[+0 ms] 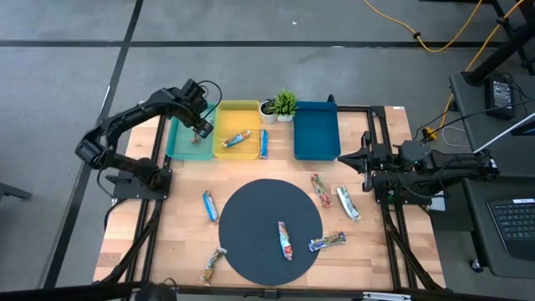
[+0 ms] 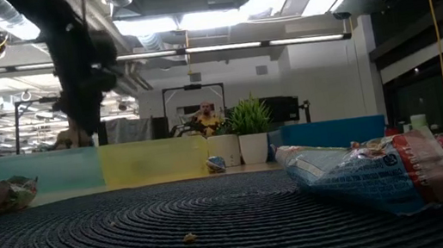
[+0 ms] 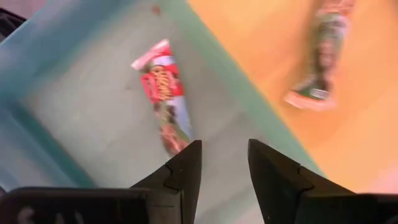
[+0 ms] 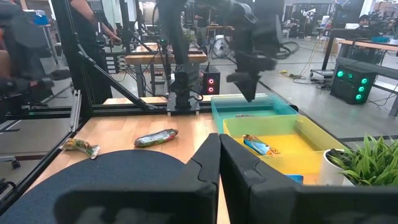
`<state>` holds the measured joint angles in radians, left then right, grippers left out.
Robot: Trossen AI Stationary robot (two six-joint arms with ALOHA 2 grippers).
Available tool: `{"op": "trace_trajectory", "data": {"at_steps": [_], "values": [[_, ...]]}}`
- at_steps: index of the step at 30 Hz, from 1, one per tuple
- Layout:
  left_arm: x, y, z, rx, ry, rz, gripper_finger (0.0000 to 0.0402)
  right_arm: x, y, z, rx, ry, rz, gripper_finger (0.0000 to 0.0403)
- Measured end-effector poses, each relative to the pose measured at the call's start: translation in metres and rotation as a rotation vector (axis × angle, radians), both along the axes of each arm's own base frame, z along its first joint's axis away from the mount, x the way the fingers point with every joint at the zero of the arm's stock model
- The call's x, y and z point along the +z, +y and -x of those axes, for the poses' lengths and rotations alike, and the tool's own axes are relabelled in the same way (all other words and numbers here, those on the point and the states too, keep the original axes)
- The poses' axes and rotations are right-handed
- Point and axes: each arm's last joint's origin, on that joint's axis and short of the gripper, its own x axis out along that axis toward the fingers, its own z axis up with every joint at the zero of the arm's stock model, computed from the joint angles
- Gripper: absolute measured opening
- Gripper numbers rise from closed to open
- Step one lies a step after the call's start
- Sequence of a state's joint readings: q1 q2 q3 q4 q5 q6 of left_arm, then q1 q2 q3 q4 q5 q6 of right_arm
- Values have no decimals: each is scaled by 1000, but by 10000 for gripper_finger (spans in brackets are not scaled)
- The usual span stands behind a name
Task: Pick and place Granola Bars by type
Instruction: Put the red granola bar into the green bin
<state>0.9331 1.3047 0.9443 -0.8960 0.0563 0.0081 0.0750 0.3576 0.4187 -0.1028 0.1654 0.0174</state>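
Granola Bars: red one [image 3: 165,102] in teal bin [image 1: 180,142] under open, empty left gripper [image 3: 224,165]; another [image 1: 236,139] in yellow bin [image 1: 236,109].

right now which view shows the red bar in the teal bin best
The left wrist view: the red bar lies close up, below the open left tool. The high view shows only a speck; the right wrist view a sliver; the low view hides it.

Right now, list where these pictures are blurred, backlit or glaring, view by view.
Low view: ceiling lights glare, leaving the left arm a dark silhouette; the near bar is soft. Left wrist view: the bar in the yellow tray is smeared; the red bar in the teal tray is clearer. High view: evenly lit.
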Motion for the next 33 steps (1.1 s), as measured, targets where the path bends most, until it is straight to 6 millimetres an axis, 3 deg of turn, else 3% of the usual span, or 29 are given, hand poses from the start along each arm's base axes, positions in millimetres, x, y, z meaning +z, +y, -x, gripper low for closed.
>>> {"op": "trace_trajectory", "data": {"at_steps": [7,20,33], "values": [[25,-29,-6,-1,-115,-47,123,0,0,0,0,0,0,13],[43,-77,-26,-119,-309,74,104,0,0,0,0,0,0,13],[63,-156,-37,-217,-437,219,72,0,0,0,0,0,0,13]]}}
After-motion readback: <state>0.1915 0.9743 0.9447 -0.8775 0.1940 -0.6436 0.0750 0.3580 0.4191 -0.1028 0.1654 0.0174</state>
